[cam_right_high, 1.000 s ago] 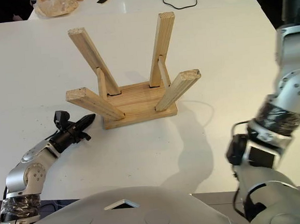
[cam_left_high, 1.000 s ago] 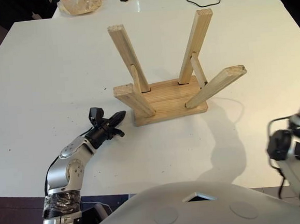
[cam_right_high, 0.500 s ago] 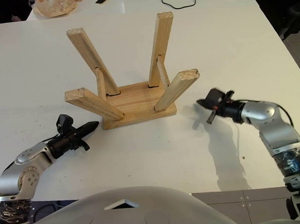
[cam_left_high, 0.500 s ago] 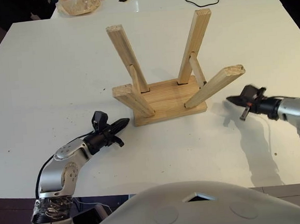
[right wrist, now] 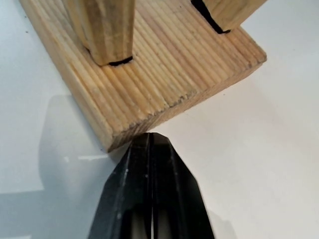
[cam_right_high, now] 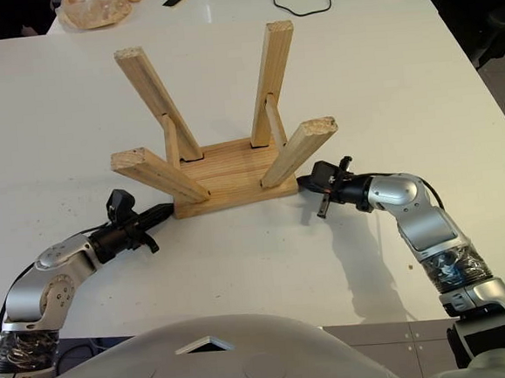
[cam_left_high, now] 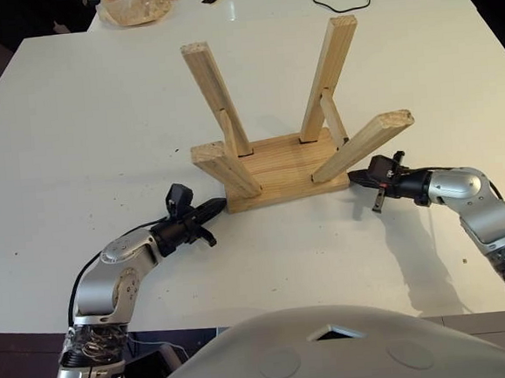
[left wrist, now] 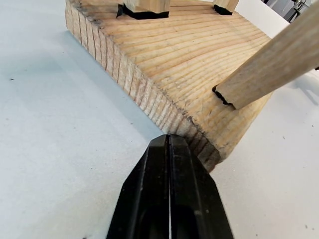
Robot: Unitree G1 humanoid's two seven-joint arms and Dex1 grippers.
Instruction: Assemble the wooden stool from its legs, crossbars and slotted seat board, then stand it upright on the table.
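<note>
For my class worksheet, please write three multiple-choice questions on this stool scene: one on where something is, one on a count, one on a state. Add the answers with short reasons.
1. Where is the tip of the left pincer?
A. At the seat board's near left corner.
B. At its far right corner.
C. On its middle.

2. How many legs rise from the seat board?
A. Two.
B. Three.
C. Four.

3. How does the stool stand?
A. Upright on its legs.
B. On its side.
C. Upside down on its seat board.

Answers:
1 A, the shut tip points at that corner.
2 C, four legs stand in the board's slots.
3 C, the board lies flat on the table, legs upward.
</note>
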